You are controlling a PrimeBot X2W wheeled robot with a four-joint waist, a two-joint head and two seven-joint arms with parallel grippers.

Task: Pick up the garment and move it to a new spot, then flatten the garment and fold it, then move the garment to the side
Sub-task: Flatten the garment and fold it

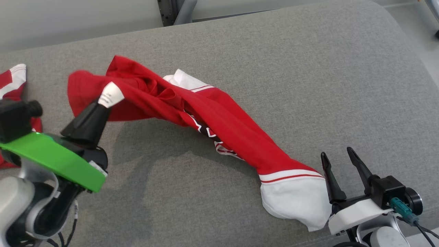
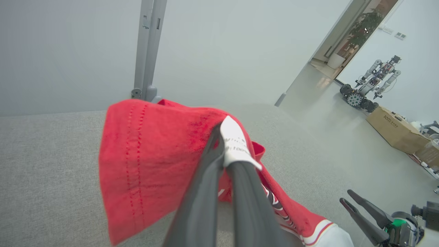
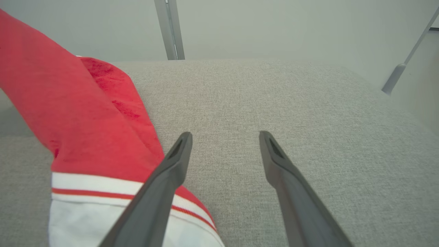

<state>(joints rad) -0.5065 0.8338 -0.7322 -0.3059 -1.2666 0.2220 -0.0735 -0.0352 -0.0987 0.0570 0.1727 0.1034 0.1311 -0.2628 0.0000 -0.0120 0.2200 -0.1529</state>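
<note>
A red garment (image 1: 212,116) with white trim stretches diagonally across the grey cushion (image 1: 308,85). My left gripper (image 1: 108,96) is shut on its upper left end and holds that end lifted, a white label beside the fingertips. In the left wrist view the red cloth (image 2: 147,161) hangs pinched between the fingers (image 2: 223,144). The garment's white cuff (image 1: 291,195) rests on the cushion at the lower right. My right gripper (image 1: 337,154) stands open just right of that cuff, nothing between its fingers (image 3: 178,151); the red and white sleeve (image 3: 85,137) lies against its left finger.
Another red and white piece of cloth (image 1: 12,82) lies at the cushion's far left edge. A metal post (image 1: 168,12) rises behind the cushion. Beyond it in the left wrist view are another robot (image 2: 372,82) and a cardboard box (image 2: 394,128) on the floor.
</note>
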